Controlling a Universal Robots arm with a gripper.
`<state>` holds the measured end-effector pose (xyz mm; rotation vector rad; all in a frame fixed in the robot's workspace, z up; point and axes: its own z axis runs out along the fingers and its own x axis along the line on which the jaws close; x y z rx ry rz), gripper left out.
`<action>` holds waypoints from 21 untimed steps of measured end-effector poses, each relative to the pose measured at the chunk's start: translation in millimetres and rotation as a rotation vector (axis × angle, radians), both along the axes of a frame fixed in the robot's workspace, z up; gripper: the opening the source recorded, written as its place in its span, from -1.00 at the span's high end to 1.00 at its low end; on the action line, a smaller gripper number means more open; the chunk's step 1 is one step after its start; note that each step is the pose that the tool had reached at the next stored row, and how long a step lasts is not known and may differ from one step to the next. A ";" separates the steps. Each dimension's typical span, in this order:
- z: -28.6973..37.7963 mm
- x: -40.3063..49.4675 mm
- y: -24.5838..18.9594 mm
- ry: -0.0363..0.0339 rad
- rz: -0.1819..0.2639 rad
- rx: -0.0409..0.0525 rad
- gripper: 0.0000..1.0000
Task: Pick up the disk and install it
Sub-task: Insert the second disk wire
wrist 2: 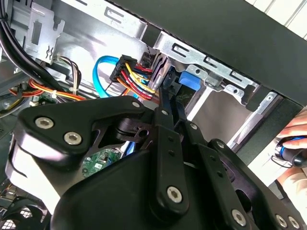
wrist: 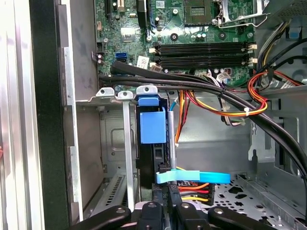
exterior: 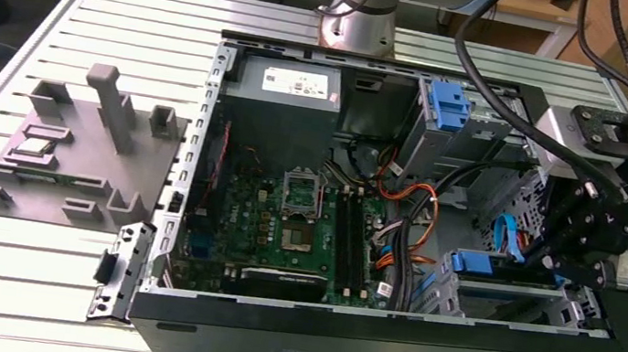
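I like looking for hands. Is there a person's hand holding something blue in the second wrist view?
Yes, in the second wrist view a hand at the picture's edge, outside the computer case, grips a blue-handled object.

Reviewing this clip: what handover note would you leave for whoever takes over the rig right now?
Gripper: lowered into the open computer case, at the drive cage on the exterior view's right. Its tips are right at the disk.
Disk: stands edge-on inside the cage, blue rail end facing the first wrist view.
Done: the disk is picked up and in the cage slot.
Left: full seating cannot be confirmed, and the gripper has not withdrawn.
Note: a person's hand is close outside the case wall. A bare blue bracket sits in another bay.
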<state>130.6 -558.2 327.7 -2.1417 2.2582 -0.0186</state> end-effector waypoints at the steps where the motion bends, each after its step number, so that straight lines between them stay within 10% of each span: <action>1: -0.1 0.0 0.0 0.0000 0.000 -0.0002 0.66; 14: -0.6 0.0 0.0 0.0000 0.000 0.0005 0.51; 21: 10.2 0.0 0.0 0.0000 0.000 0.0004 0.51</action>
